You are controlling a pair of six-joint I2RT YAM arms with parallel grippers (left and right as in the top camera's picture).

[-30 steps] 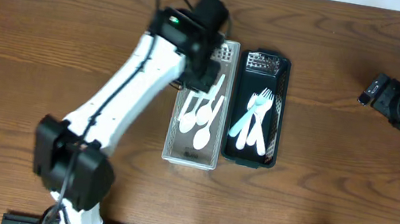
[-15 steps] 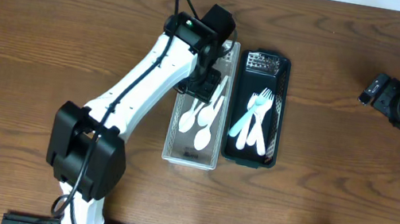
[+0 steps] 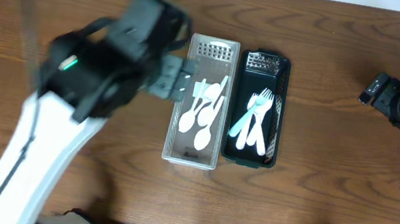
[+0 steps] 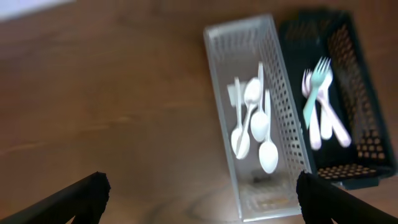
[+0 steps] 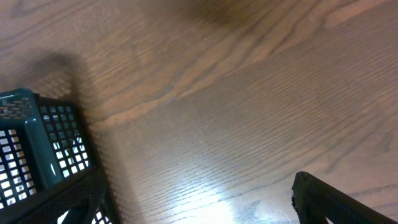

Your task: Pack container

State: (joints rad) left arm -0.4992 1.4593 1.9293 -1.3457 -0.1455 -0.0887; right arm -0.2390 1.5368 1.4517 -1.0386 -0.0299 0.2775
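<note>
Now our left gripper (image 4: 199, 190) hangs spread and empty at upper centre overhead, just left of the clear basket (image 4: 217, 99), where white spoons (image 4: 258, 124) lie sorted by kind; forks (image 4: 317, 106) sit in the dark basket (image 4: 364, 134) alongside. Our right gripper (image 5: 193, 193) waits spread, far right.

We find the left arm (image 3: 85, 78) blurred overhead — and the teal basket (image 5: 31, 143) cropped by the right wrist view's left edge.

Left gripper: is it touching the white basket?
Apart. The left wrist view shows the left gripper open and empty, high above the white basket, which looks small and far below.
</note>
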